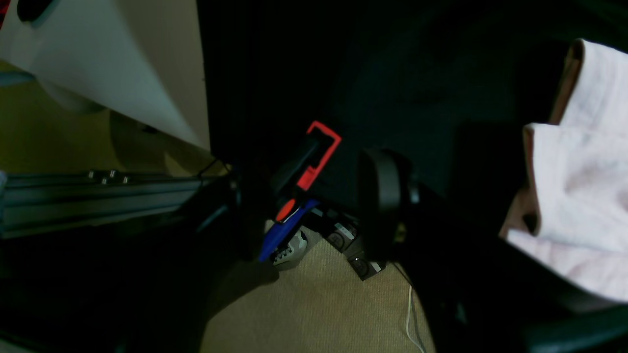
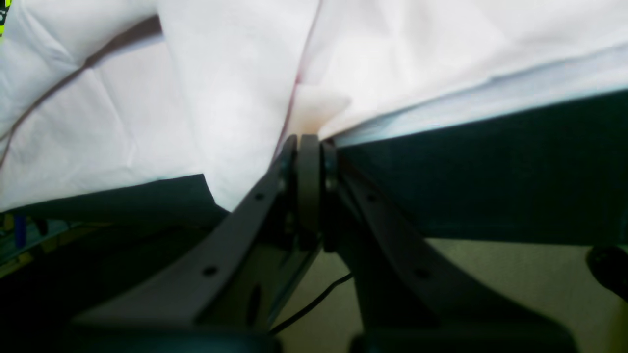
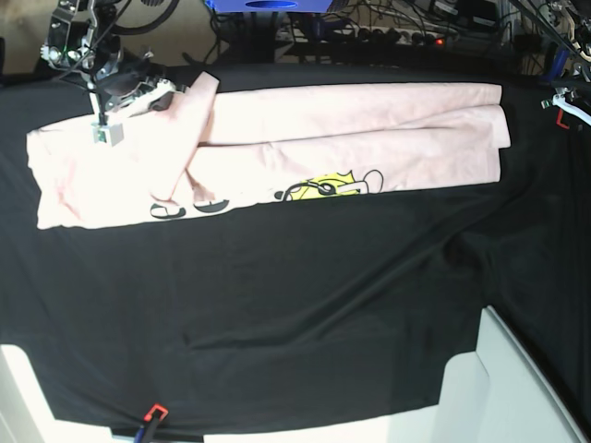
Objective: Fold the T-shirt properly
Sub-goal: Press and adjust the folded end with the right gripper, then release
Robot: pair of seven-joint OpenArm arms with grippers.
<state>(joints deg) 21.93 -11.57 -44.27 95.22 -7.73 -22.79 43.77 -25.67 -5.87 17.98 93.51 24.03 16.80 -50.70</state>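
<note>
On the left of the base view, the right gripper (image 3: 103, 129) sits at the far edge of the T-shirt's left part. In the right wrist view its fingers (image 2: 309, 162) are pressed together on a small fold at the edge of the pale pink cloth. The T-shirt lies folded lengthwise in a long band across the far part of the surface (image 3: 295, 314), which is covered by a black cloth. Along the band's front edge, black lettering (image 3: 189, 209) and a yellow cartoon print (image 3: 332, 187) peek out. A sleeve-like flap (image 3: 189, 129) lies turned over near the gripper.

Further right, the band ends in a stacked double edge. At the far right edge of the base view, the left gripper (image 3: 565, 103) hangs apart from the shirt. Its fingers (image 1: 380, 196) seem to stand partly apart with nothing between them, though the left wrist view is dark. A red clamp (image 1: 321, 152) sits at the surface's edge, and a corner of pink cloth shows to the right.
</note>
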